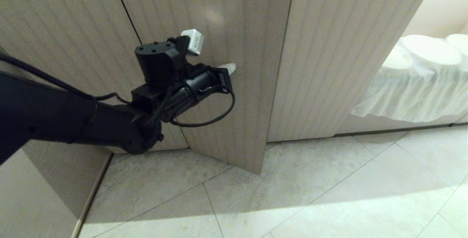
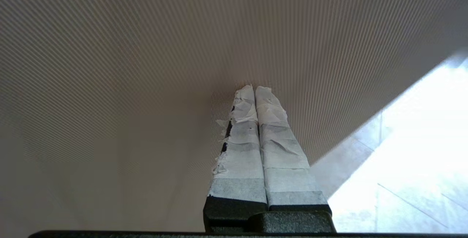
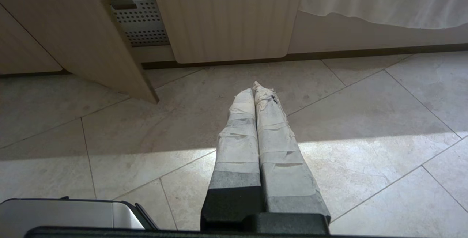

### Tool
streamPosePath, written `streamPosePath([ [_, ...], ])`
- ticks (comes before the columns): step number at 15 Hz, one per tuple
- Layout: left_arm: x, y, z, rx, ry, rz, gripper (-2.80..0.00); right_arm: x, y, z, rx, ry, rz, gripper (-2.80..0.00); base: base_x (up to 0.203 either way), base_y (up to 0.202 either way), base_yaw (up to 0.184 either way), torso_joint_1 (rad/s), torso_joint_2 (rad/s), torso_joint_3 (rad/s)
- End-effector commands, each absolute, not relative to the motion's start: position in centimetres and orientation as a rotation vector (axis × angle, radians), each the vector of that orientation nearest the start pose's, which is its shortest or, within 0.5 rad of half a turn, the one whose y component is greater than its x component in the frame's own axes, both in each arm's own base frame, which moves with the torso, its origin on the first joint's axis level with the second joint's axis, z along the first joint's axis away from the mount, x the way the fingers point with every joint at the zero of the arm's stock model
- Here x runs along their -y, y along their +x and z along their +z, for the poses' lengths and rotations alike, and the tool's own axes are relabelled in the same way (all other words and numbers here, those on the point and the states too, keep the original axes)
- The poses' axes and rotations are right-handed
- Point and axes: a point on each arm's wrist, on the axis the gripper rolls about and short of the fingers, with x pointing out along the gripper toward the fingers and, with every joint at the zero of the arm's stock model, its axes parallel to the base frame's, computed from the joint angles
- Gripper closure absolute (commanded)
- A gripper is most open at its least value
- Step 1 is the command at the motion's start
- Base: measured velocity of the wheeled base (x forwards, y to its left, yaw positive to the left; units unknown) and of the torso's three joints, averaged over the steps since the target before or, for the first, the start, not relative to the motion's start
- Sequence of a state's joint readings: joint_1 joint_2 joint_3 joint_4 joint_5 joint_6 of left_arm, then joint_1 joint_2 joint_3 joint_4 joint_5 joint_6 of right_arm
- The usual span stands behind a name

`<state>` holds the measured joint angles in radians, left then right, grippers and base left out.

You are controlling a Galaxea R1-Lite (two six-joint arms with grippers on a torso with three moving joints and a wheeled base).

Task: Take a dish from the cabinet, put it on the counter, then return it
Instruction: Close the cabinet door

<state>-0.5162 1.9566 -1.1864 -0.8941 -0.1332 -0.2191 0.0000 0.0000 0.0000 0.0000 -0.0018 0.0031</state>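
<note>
The cabinet door stands ajar, the left arm reaching level, its empty left tool closed, tips at the door's face.

Fluted matt cabinet, smooth stone-look floor

There are two grippers: the left gripper and the right gripper. Each one has two fingers wrapped in white tape, so that makes four fingers. One cabinet door stands ajar. One more door is beside it. One white cloth hangs at the right. Three round white shapes sit on the cloth. One white grille shows inside the cabinet.
</note>
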Motion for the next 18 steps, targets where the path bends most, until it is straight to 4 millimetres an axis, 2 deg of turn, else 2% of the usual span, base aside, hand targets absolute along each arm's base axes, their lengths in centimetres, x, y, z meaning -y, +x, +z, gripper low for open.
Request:
streamPosePath([
  [1,20.4,35.5,21.1,0.034,-0.231,-0.656,0.0,0.0,-2.3,7.5,0.0,0.003,-0.002,0.0,0.0,0.0,0.0,0.0,0.0,0.0],
  [5,21.8,37.9,21.2,0.089,-0.217,-0.661,0.0,0.0,-2.3,7.5,0.0,0.003,-0.002,0.0,0.0,0.0,0.0,0.0,0.0,0.0],
  [13,26.2,43.4,22.8,0.268,-0.173,-0.683,0.0,0.0,-2.3,7.5,0.0,0.003,-0.002,0.0,0.0,0.0,0.0,0.0,0.0,0.0],
  [15,26.9,43.9,22.2,0.284,-0.155,-0.687,0.0,0.0,-2.3,7.5,0.0,0.003,0.0,0.0,0.0,0.0,0.0,0.0,0.0,0.0],
  [18,26.8,43.6,22.8,0.316,-0.116,-0.68,0.0,0.0,-2.3,7.5,0.0,0.003,-0.002,0.0,0.0,0.0,0.0,0.0,0.0,0.0],
])
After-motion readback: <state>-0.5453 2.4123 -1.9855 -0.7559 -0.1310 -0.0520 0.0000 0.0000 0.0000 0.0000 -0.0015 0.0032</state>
